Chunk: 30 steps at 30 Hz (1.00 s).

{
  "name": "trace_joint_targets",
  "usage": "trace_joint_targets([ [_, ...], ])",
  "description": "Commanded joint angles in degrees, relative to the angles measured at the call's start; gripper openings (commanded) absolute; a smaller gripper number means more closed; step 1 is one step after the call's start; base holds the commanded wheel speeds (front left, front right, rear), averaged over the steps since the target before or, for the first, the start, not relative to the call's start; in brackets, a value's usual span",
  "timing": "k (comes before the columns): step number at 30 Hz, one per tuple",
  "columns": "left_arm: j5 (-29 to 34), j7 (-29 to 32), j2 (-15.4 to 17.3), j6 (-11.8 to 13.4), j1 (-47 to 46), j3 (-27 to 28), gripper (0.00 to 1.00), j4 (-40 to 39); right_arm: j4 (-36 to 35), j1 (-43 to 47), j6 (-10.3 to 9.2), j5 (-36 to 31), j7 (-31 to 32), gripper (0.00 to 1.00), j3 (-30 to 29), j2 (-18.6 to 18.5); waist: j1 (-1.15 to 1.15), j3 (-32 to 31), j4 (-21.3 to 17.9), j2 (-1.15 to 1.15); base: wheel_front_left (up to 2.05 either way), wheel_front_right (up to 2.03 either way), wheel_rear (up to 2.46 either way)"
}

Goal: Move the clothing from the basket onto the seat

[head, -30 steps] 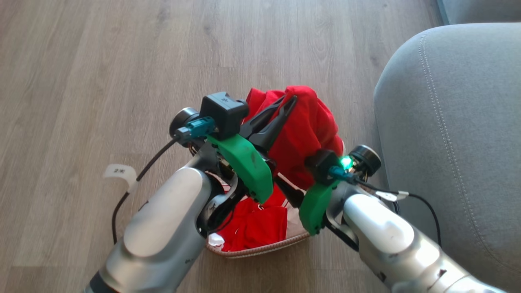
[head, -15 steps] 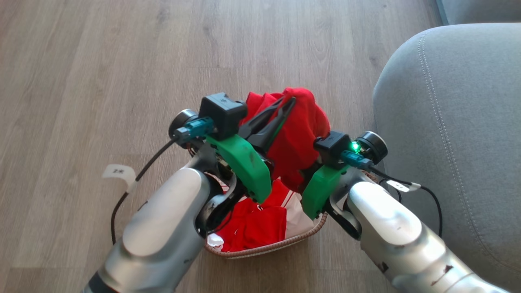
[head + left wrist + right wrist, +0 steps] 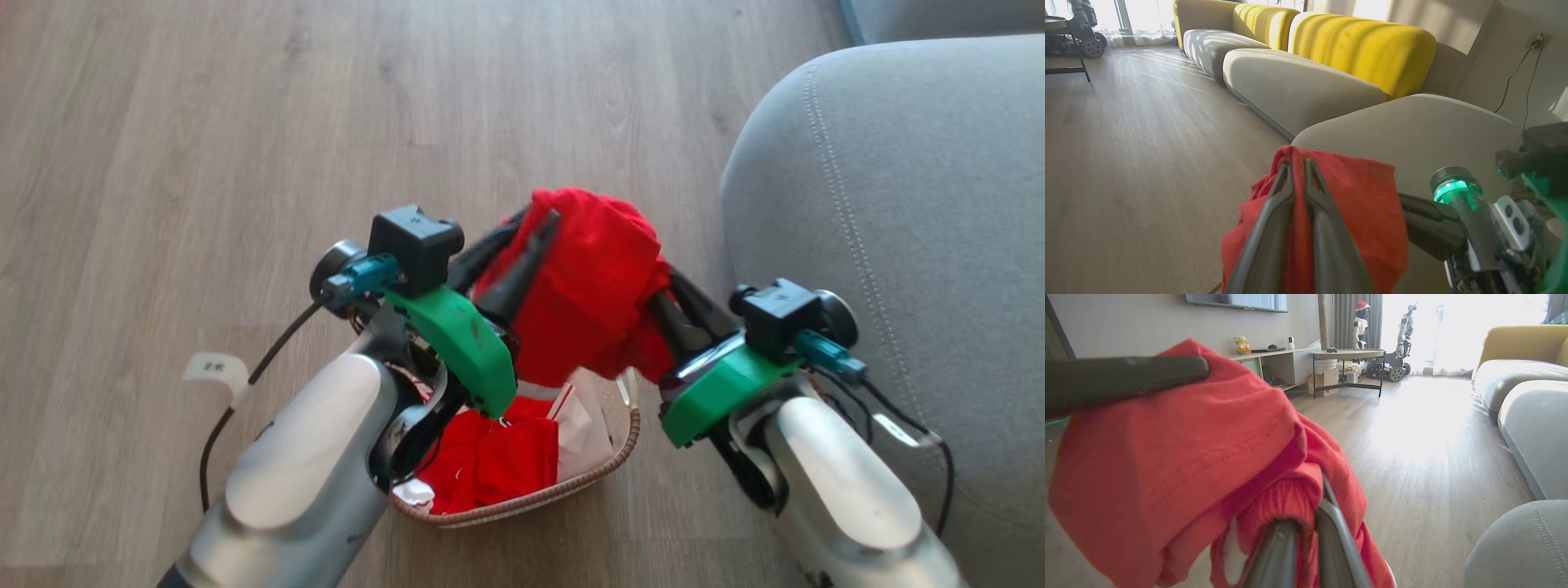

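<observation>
Above the basket [image 3: 571,488], left hand [image 3: 539,222] and right hand [image 3: 665,290] converge, pinching clothing [image 3: 596,278].

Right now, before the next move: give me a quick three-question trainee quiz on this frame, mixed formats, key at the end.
1. True or false: the lifted jersey is pinched by both the left gripper and the right gripper.
2. What lies in the basket? A) nothing B) red clothing C) a yellow cushion
3. Fill in: the seat is on the robot's ____ side of the basket.
Key: 1 true; 2 B; 3 right.
</observation>
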Motion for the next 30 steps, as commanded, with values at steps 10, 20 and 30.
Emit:
trace_joint_targets([
  [10,-0.1,-0.8,2.8,-0.1,-0.6,1.0,1.0,-3.5,-9.4,3.9,0.41,-1.4,-0.7,0.0,-6.5,-1.1,0.0,-0.7,-4.2,0.0,0.0,0.0,0.0],
  [20,1.2,-2.4,4.4,-1.4,0.2,-0.9,1.0,-4.9,-16.9,6.5,0.41,0.8,-0.7,0.0,-9.9,-1.3,0.0,-0.4,-10.2,0.0,0.0,0.0,0.0],
  [30,1.7,-2.3,5.7,-1.8,-0.6,-1.7,1.0,-5.7,-24.6,9.1,0.41,2.7,-0.7,0.0,-12.1,-1.7,0.0,1.3,-17.7,0.0,0.0,0.0,0.0],
])
